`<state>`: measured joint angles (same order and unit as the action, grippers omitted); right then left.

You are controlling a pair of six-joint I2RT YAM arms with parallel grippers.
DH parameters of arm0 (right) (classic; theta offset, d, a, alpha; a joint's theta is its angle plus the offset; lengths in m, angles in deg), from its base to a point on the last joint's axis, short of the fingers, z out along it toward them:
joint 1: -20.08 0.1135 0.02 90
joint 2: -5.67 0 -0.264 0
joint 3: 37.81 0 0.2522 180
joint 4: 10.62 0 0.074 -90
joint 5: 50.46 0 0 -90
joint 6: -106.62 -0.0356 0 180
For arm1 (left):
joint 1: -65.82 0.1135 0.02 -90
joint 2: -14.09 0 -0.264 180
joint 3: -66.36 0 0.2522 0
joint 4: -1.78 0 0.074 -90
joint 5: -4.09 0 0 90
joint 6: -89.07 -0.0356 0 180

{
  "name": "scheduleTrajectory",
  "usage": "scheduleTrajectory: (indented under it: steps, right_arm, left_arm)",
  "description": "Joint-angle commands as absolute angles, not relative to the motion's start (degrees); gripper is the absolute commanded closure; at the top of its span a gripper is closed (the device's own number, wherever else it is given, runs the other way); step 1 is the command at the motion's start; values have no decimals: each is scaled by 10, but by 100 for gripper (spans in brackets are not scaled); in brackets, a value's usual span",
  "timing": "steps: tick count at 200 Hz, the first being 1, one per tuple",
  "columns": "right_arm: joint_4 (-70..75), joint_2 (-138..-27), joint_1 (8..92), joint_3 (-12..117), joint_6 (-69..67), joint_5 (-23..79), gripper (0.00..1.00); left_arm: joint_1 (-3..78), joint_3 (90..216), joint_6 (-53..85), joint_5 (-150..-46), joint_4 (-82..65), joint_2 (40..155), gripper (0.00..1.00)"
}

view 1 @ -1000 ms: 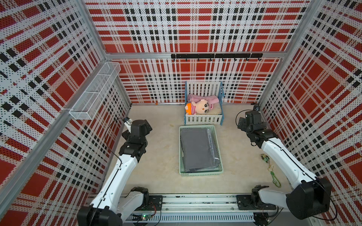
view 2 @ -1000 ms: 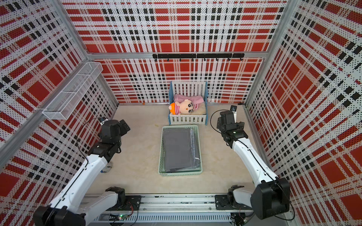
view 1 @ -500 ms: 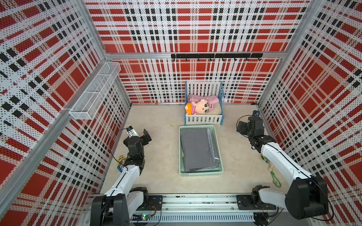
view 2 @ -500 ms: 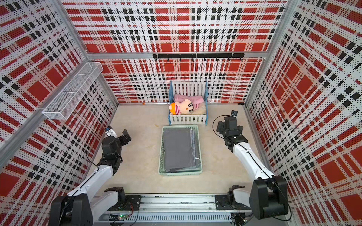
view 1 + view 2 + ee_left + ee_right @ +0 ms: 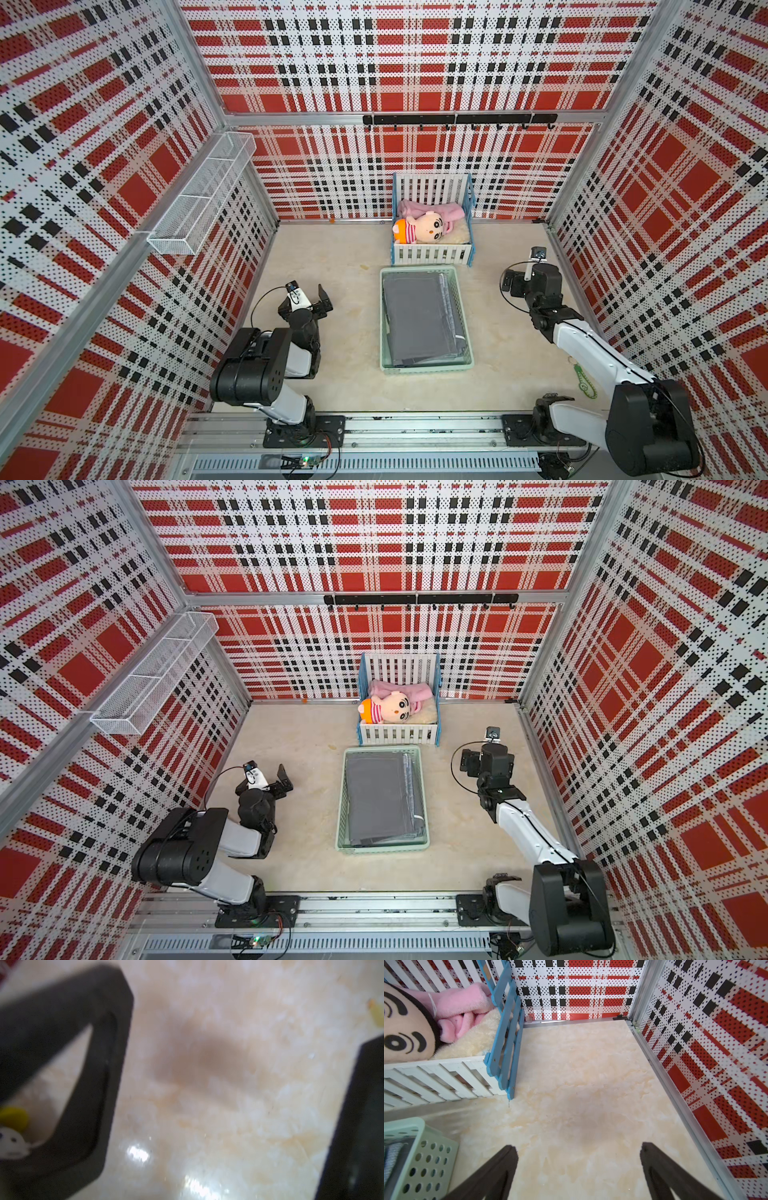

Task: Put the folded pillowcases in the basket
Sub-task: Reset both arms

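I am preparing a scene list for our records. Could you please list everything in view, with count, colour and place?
basket: one, pale mint green, middle of the table.
folded pillowcase: one, grey, inside the basket.
toy crib: one, white with blue ends, behind the basket, at the back wall.
plush doll: one, beige, orange and pink, lying in the crib.
blanket: one, pink, in the crib behind the doll.
wire shelf: one, white, on the left wall.
hook rail: one, black, on the back wall.
keychain: one, green, on the table near the right wall.
left gripper: one, black, open, empty, left of the basket.
right gripper: one, black, open, empty, right of the basket.
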<state>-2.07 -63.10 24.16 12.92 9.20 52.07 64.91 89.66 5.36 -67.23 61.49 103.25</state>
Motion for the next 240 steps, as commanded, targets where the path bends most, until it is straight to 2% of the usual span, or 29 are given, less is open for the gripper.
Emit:
scheduleTrajectory:
  steps: [1, 27, 48, 71, 85, 94, 103, 240]
  right_arm:
    - [-90, -652, 219, 118, 143, 453, 0]
    - [-238, -697, 208, 47, 124, 477, 0]
    - [-502, -748, 204, -60, 104, 475, 0]
    - [-660, -840, 203, -93, 121, 443, 0]
    - [-559, -823, 218, -60, 151, 412, 0]
    - [-596, -832, 216, -68, 147, 414, 0]
    - [-563, -824, 215, -60, 147, 411, 0]
    - [-562, -830, 211, -54, 137, 417, 0]
  left_arm:
    - [641, 919, 40, -642, 660, 1031, 1]
    - [641, 919, 40, -642, 659, 1030, 1]
    - [640, 919, 40, -642, 659, 1030, 1]
    - [641, 918, 40, -643, 659, 1030, 1]
    - [641, 919, 39, -643, 659, 1030, 1]
    - [641, 919, 40, -643, 659, 1030, 1]
    - [641, 919, 40, -643, 659, 1030, 1]
    - [632, 922, 31, -632, 656, 1030, 1]
